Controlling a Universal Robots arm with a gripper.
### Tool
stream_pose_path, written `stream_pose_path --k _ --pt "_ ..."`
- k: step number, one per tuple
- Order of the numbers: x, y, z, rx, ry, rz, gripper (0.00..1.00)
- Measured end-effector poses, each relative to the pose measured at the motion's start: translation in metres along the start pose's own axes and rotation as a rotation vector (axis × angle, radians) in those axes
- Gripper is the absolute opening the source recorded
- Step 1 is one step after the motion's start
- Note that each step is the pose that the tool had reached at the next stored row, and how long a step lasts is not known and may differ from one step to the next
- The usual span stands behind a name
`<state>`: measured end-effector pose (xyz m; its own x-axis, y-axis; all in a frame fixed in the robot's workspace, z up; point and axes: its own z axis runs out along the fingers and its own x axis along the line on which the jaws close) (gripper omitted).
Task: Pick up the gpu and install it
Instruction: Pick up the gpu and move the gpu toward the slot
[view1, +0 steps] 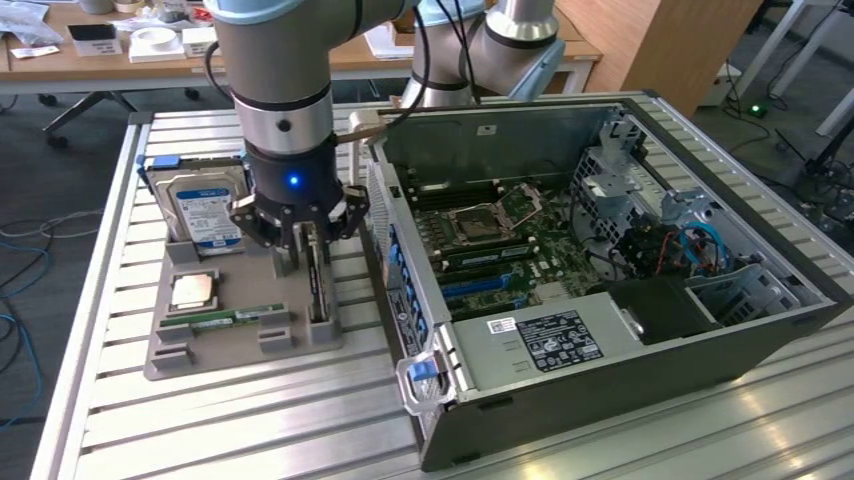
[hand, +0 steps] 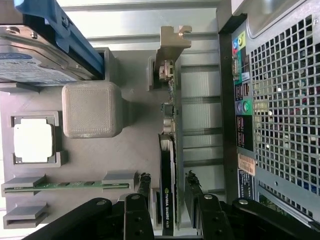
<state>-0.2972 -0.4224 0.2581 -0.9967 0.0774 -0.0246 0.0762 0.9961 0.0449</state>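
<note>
Exterior view: arm comes down from upper centre over a grey holder tray at the exterior view's left, on the slatted metal counter. Fingers hang low over the tray's right side, straddling the gpu, which stands on edge in its slot. On the tray also: hard drive with blue label at the back, processor chip, RAM stick in front. Open PC case lies just right of the tray, motherboard exposed. Wrist view: gpu upright in the tray, silver bracket at the end away from the fingers. Fingers spread, one on each face of the card, narrow gaps both sides, not pinching. Hard drive, processor chip and RAM stick sit beyond one face; the case's perforated rear beyond the other.
</note>
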Motion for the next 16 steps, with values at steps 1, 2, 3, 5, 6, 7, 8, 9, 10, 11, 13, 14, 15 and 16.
stream_pose_path --k 1,2,3,5,6,7,8,9,10,11,13,14,15,16 --pt "0.0 -0.0001 0.0019 0.0001 0.0001 0.0 0.42" --pt "0.0 -0.0002 0.0035 0.0001 0.0 0.0 0.42" --pt "0.0 -0.0003 0.005 0.0001 0.0 0.0 0.42" --pt "0.0 -0.0004 0.0074 0.0001 0.0001 0.0 0.42" --pt "0.0 -0.0004 0.0082 0.0001 0.0 0.0 0.42" --pt "0.0 -0.0004 0.0091 0.0001 0.0001 0.0 0.42" --pt "0.0 -0.0005 0.0102 0.0001 0.0001 0.0 0.42" --pt "0.0 -0.0004 0.0113 0.0001 0.0001 0.0 0.42" --pt "0.0 -0.0003 0.0124 0.0 0.0 0.0 0.42" --pt "-0.001 -0.0002 0.0133 0.0001 0.0001 0.0 0.42" --pt "-0.002 0.0001 0.0149 0.0002 0.0001 0.001 0.42" --pt "-0.002 0.0003 0.0153 0.0003 0.0001 0.004 0.42" --pt "-0.002 0.0005 0.0158 0.0004 -0.0002 0.008 0.42" --pt "-0.002 0.001 0.0162 0.0003 -0.0005 0.011 0.42"
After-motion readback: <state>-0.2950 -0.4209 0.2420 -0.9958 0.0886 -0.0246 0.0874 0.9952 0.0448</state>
